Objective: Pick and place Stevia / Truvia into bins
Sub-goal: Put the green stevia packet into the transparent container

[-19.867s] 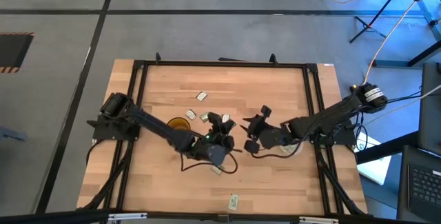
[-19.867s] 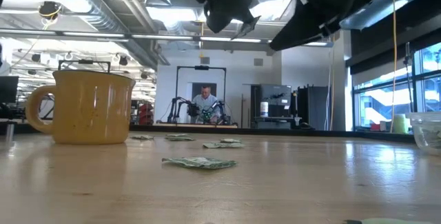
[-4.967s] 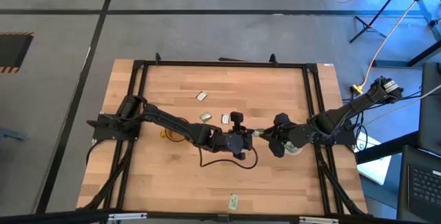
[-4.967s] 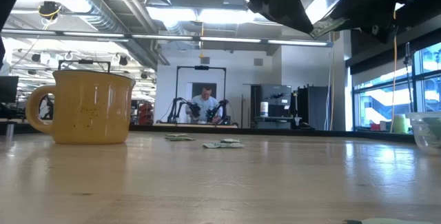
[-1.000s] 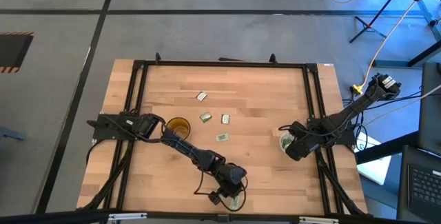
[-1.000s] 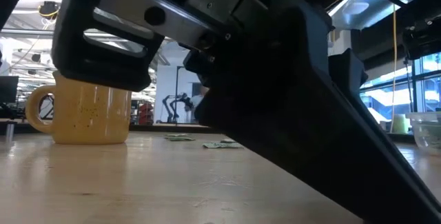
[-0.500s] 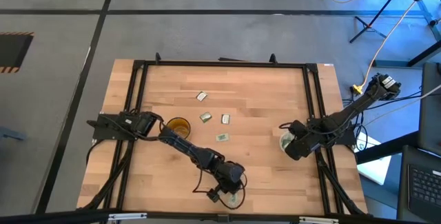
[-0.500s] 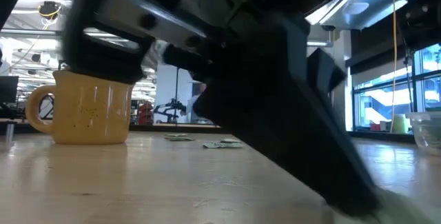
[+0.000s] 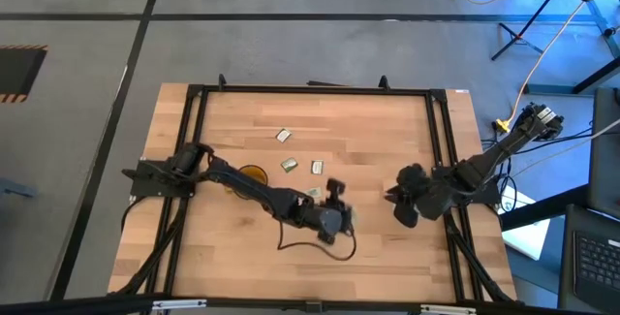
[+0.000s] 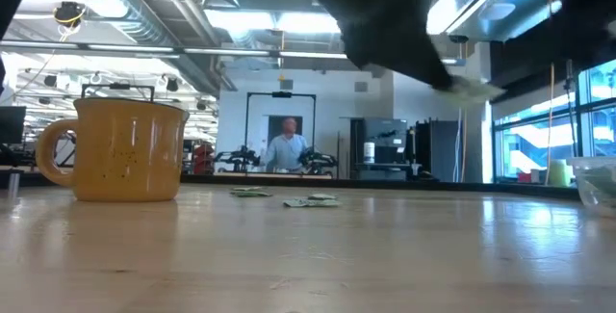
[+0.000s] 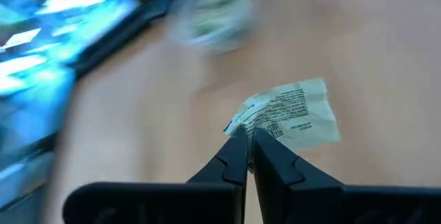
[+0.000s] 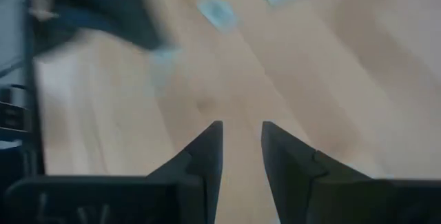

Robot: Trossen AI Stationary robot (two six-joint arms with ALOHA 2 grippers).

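Wood table (image 9: 387, 121) w/ black frame, grey floor round it. Big room behind, 1 person (image 10: 287, 149) far back. 2 cups: amber mug (image 10: 125, 149) on the left side, clear cup (image 10: 597, 183) at the right edge. 4 loose sachets (image 9: 284, 136) near table middle. Left gripper (image 11: 249, 136) is up over the middle, pinched tight on 1 sachet (image 11: 293, 112). Right gripper (image 12: 241, 136) by the right edge, fingers apart, holds nothing.

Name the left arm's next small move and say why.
Probably keep carrying toward the clear cup. The left gripper is shut on a sachet, lifted above the table mid-way across, while the right gripper waits open over the right side, hiding the cup.
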